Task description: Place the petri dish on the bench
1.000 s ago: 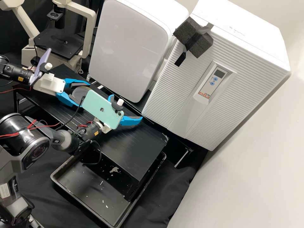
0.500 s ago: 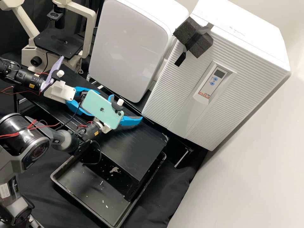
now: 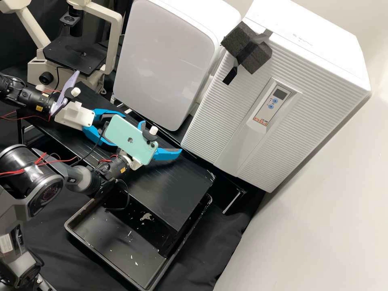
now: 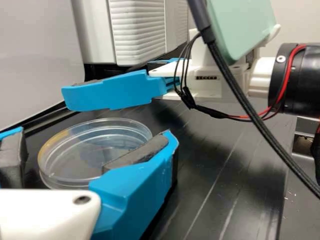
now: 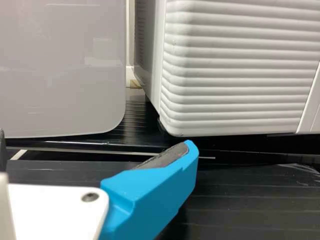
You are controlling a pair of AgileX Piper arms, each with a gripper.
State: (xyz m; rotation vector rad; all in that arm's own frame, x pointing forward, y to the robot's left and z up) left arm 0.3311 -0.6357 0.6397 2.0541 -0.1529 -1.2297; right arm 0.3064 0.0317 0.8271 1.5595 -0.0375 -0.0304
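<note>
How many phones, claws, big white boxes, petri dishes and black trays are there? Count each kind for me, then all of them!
Phones: 2 (mint phone, purple phone)
Claws: 2 (left claw, right claw)
Big white boxes: 2 (rounded box, ridged box)
Petri dish: 1
Black tray: 1
Total: 8

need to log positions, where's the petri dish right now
In the left wrist view, the petri dish lies on the bench, between the spread fingers of the left gripper, with the right gripper just beyond.
</note>
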